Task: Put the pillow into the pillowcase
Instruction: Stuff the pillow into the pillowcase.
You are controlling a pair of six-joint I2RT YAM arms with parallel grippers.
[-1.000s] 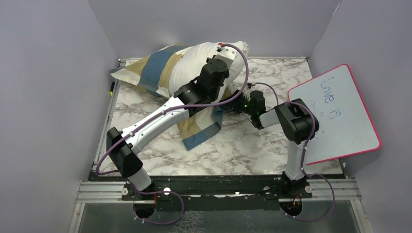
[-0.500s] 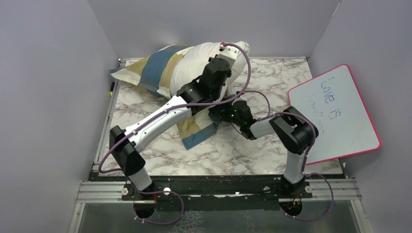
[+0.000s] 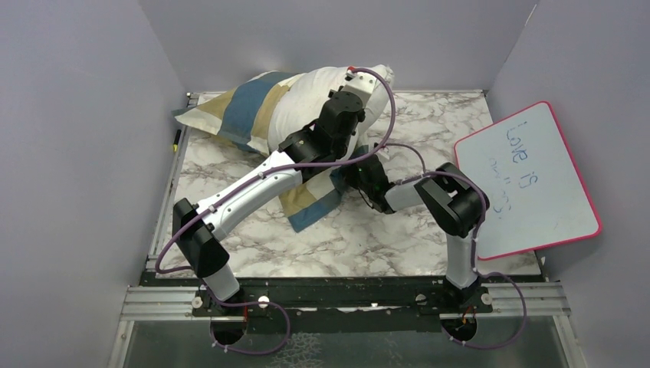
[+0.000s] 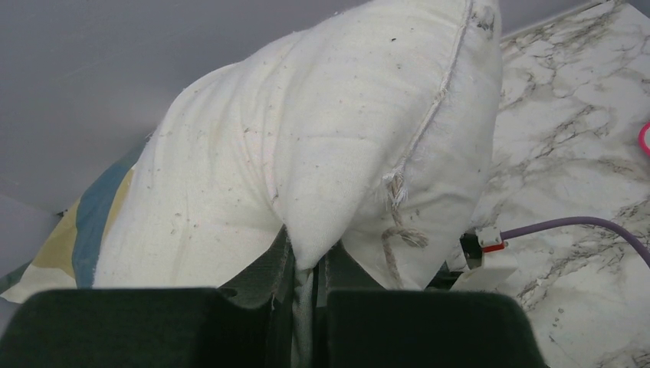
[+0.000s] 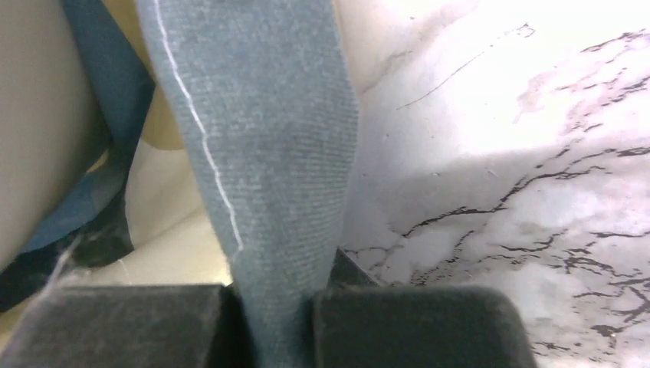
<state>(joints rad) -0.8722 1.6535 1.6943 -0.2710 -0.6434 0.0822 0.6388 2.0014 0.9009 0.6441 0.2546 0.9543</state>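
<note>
Pillow (image 4: 306, 153) is pinched by left tool (image 4: 303, 307) while right tool (image 5: 276, 322) clamps pillowcase (image 5: 260, 115).

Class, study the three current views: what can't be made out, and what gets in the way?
- Top view: mouth of the pillowcase, hidden beneath the left arm and the pillow.
- Top view: second line on the whiteboard, partly behind the right arm, too small.
- Right wrist: most of the pillowcase, cut off by the frame.
- Top view: small dark item at the table edge, too small to identify.
</note>
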